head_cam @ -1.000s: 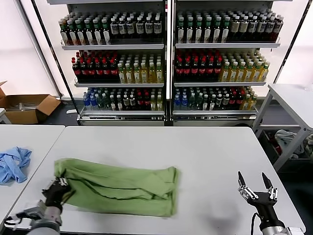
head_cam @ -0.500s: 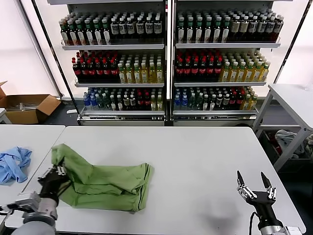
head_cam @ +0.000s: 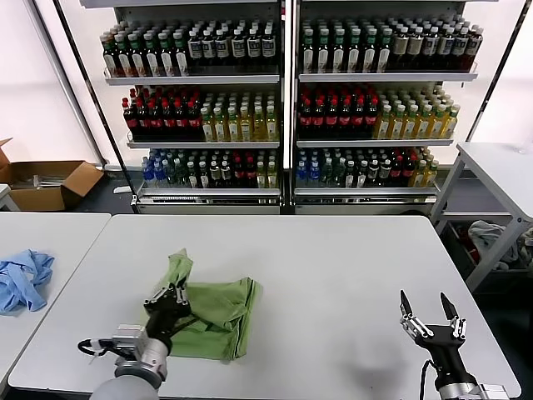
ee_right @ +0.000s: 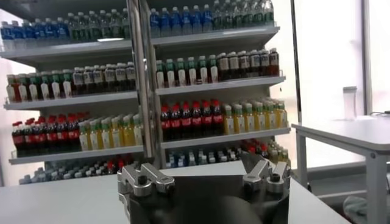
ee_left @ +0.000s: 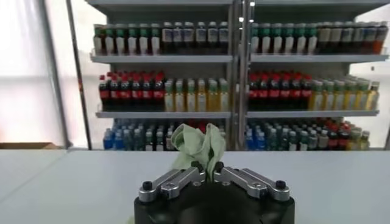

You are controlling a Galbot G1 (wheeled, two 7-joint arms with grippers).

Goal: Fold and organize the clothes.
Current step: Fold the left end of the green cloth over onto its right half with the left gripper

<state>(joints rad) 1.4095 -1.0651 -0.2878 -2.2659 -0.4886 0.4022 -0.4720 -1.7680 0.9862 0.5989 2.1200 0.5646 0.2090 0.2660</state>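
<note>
The light green clothes (head_cam: 213,312) lie bunched and partly folded on the white table (head_cam: 333,267), left of centre. My left gripper (head_cam: 172,293) is shut on a pinch of the green cloth and lifts it into a peak above the pile. In the left wrist view the cloth (ee_left: 198,143) sticks up from between the closed fingers of that gripper (ee_left: 207,167). My right gripper (head_cam: 431,307) stands open at the table's front right, holding nothing. In the right wrist view its fingers (ee_right: 263,169) are spread wide.
A light blue garment (head_cam: 23,279) lies on a separate table at the left. Shelves of bottles (head_cam: 283,108) stand behind the table. A cardboard box (head_cam: 46,183) sits on the floor at the far left, and another table (head_cam: 500,175) stands at the right.
My left gripper has carried the shirt's left end rightward over the rest, folding the spread-out shirt into a shorter bundle. The right gripper has stayed where it was.
</note>
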